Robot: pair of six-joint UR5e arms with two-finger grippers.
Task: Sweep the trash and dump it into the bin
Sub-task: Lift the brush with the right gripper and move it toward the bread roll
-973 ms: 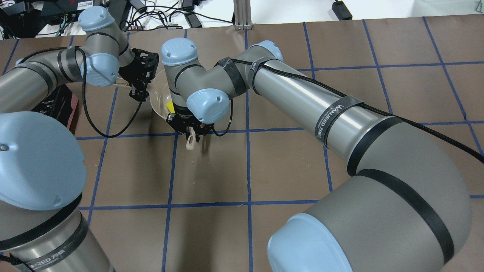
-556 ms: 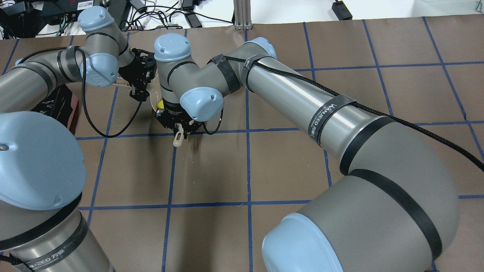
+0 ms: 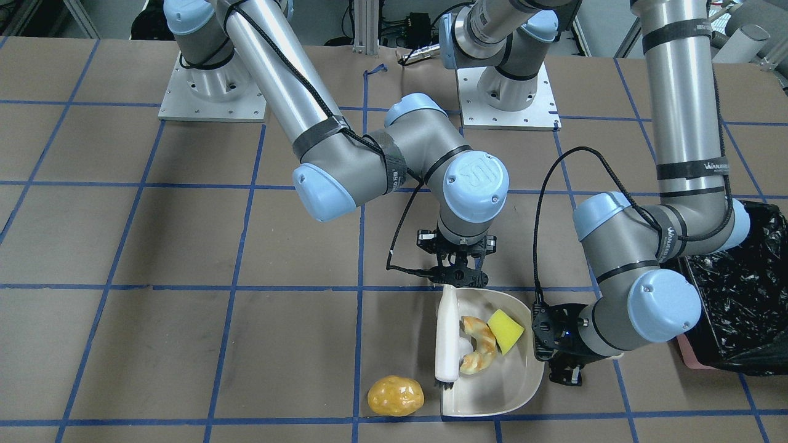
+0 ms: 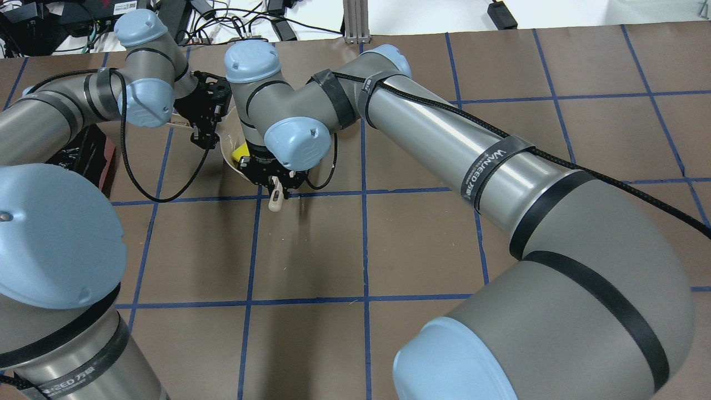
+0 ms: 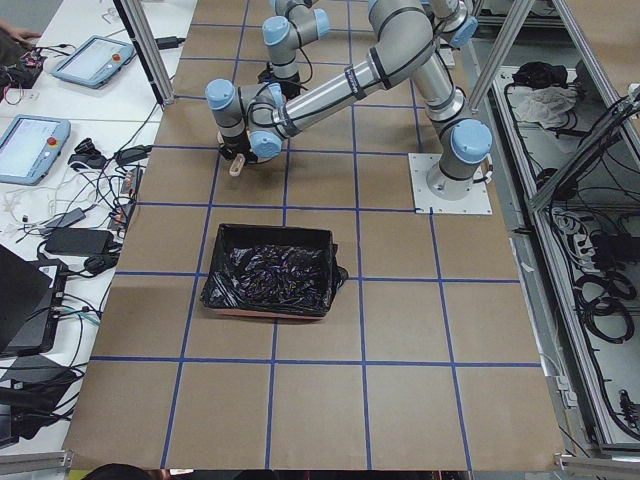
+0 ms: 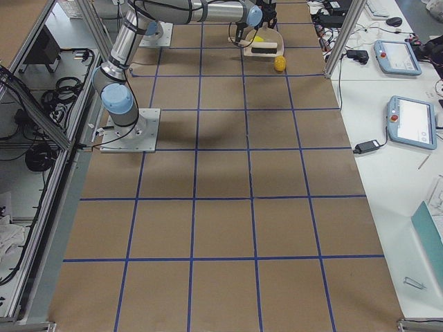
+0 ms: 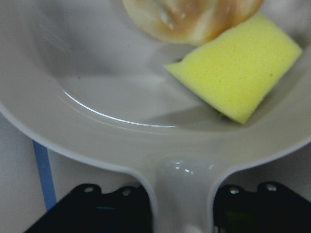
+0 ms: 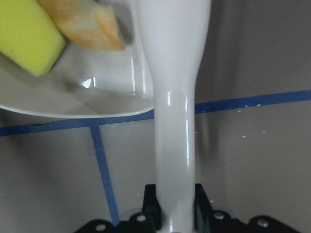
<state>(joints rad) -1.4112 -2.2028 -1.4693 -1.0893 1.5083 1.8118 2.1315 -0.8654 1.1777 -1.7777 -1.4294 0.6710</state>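
Over the dustpan (image 3: 492, 394), you can see from above that the right claw (image 4: 273, 180) has slid a little back toward the robot's right since about half a second ago. The end of the brush (image 3: 447, 332) handle that sticks out of it has gone along too. It also sits a bit farther from the robot than it did a second ago. The left claw (image 3: 550, 347) has stayed where it was. The right claw is closed tight on the thin white handle of the brush, one finger on each side. The left claw is closed on the short handle of the dustpan. The brush lies along the open edge of the pan, its bristles at the end away from the right claw. The potato lump (image 3: 396, 395) lies on the table (image 3: 184, 246) outside the pan, just beside the bristle tip and well apart from both claws. Inside the pan, between the two claws, you have the yellow sponge (image 3: 505, 330) and the curved bread piece (image 3: 479, 354) side by side. The bread is next to the brush, and the sponge is nearer the left claw. The bin (image 5: 268, 270) sits off on the left arm's side, lined with its shiny black bag, well apart from the pan.
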